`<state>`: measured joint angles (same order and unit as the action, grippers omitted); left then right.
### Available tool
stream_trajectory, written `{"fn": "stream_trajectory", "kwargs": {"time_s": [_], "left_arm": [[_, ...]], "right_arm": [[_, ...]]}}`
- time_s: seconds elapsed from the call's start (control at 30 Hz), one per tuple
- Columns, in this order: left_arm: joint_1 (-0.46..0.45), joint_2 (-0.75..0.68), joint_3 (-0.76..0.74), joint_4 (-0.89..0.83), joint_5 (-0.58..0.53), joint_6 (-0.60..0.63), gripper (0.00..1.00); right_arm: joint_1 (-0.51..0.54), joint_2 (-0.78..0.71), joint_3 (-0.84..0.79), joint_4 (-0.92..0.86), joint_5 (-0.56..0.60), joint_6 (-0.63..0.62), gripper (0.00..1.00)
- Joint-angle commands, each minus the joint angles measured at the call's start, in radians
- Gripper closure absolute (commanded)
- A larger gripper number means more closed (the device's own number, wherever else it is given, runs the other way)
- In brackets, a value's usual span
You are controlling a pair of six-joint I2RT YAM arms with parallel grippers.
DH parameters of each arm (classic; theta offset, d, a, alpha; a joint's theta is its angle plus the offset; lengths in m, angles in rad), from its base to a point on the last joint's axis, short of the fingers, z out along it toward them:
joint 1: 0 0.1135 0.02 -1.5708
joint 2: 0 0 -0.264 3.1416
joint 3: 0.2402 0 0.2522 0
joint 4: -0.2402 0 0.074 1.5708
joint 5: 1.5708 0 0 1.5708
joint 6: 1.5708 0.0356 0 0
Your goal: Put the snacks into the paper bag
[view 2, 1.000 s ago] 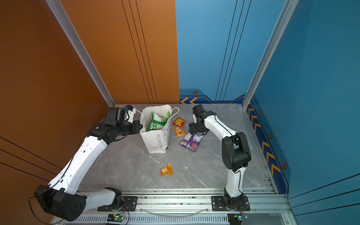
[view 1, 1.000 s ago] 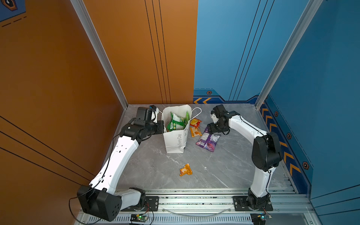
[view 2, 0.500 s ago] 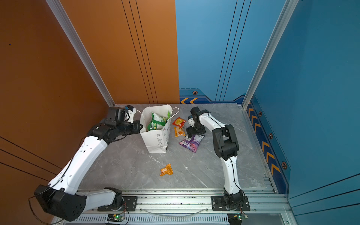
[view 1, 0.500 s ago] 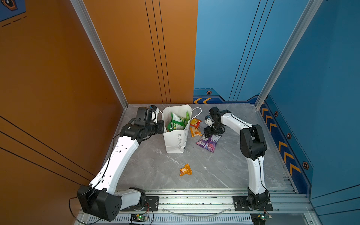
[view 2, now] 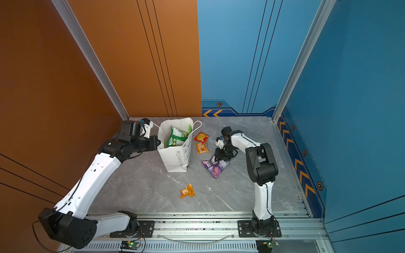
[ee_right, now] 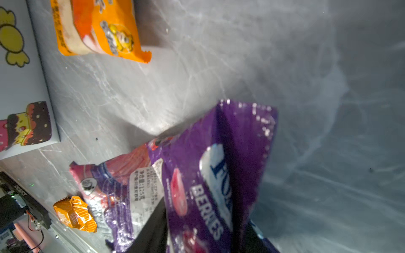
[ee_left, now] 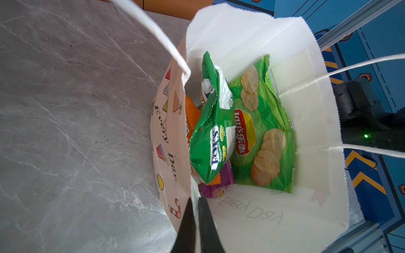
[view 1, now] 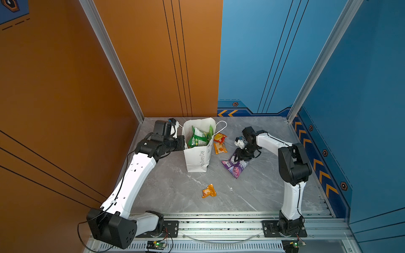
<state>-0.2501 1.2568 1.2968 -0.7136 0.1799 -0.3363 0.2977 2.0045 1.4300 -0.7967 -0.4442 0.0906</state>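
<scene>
Light, slippery-looking purple plastic packet (ee_right: 219, 175) is pinched at one end by right fingers (ee_right: 151, 230); white paper bag (ee_left: 252, 219) is clamped by left fingers (ee_left: 186, 227).

The paper bag (view 1: 197, 160) is white with grey lettering and small coloured drawings. At its four o'clock the purple packet (view 1: 235, 169) shows white lettering; the table (view 1: 175, 186) is grey, white-veined.

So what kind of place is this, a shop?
Probably a robot lab booth, not a shop: a left arm and right arm bolted to a metal rail, an orange wall, a blue wall.
</scene>
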Motion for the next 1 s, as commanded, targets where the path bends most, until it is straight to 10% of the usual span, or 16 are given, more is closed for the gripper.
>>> {"fn": "stream_trajectory", "kwargs": {"time_s": [0.0, 0.43, 0.97], "left_arm": [[-0.007, -0.015, -0.002, 0.059, -0.024, 0.02, 1.0], [-0.011, -0.014, -0.002, 0.059, -0.021, 0.019, 1.0], [-0.017, -0.025, -0.001, 0.06, -0.017, 0.013, 1.0]], "right_arm": [[-0.001, -0.09, -0.083, 0.078, -0.018, 0.1, 0.72], [0.074, -0.387, -0.272, 0.193, 0.26, 0.352, 1.0], [0.263, -0.627, 0.025, 0.05, 0.821, 0.497, 1.0]]}}
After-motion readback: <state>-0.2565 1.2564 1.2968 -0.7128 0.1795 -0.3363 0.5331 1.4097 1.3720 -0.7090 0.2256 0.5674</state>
